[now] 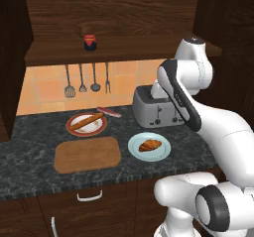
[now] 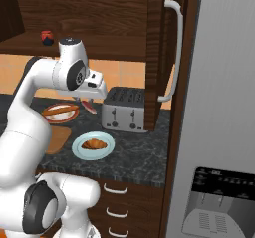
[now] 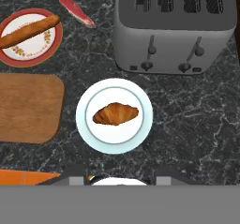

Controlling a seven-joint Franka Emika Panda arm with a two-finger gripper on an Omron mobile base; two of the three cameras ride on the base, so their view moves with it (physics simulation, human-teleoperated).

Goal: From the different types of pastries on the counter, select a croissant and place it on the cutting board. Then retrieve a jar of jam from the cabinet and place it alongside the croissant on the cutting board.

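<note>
Hand view, looking straight down: small golden-brown crescent croissant (image 3: 116, 114) resting dead centre on the round light blue plate (image 3: 84, 124), untouched. Flat brown wooden cutting board (image 3: 26, 107) just beside that plate on the dark marbled table (image 3: 187, 115), bare, nothing on it yet. Long tan baguette-like stick (image 3: 29, 31) lying on its red-rimmed plate (image 3: 51, 47), beyond the board. Silver four-slot toaster (image 3: 176, 26) close behind the croissant's plate.

Up on the dark wood cabinet shelf (image 1: 124, 50): small dark jar of jam with red lid (image 1: 90, 42), not yet fetched.

Claw poised high above the croissant, holding nothing by the look of it; how wide its tips stand, cannot tell. Both halves of the job still to do, croissant first.
</note>
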